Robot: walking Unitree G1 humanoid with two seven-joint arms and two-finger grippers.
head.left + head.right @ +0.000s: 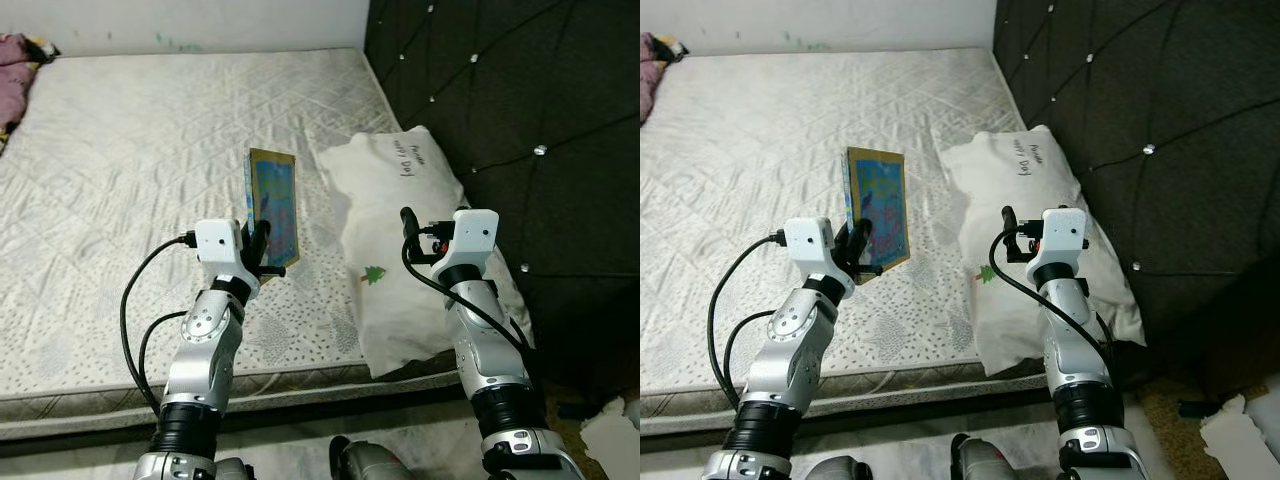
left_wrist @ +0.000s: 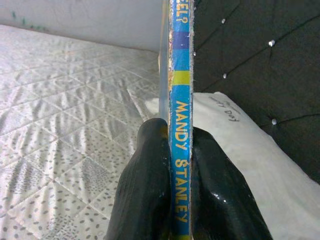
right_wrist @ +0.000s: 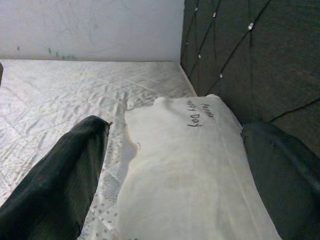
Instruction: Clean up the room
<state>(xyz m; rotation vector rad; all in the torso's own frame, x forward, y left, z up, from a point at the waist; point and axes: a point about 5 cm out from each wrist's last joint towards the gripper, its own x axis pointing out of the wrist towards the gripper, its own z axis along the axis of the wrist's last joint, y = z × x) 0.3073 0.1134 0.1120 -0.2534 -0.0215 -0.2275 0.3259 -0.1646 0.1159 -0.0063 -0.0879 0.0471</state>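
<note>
A: How did the left gripper (image 2: 180, 175) stand?

B: Its two black fingers (image 2: 145, 185) were closed flat against a thin picture book (image 1: 275, 205), one on each cover, with the blue spine facing the wrist camera. The spine read "MANDY STANLEY".

A: And where was the book against the gripper?

B: It rose straight out from between the fingertips, held on edge and upright above the mattress (image 1: 120, 180), clear of the surface. Its colourful cover faced the robot's head camera. It hung near the front edge of the mattress, just beside the pillow (image 1: 400, 220).

A: What of the right gripper (image 3: 170, 165)?

B: It was spread wide and held nothing. It hovered over the front end of the white pillow, one finger (image 3: 60, 175) toward the mattress side and the other toward the dark headboard (image 1: 520, 110).

A: Where did the pillow lie?

B: Along the right edge of the mattress, against the tufted headboard, with handwriting near its far end. At the far left corner of the mattress lay a bit of purple cloth (image 1: 18, 60).
</note>
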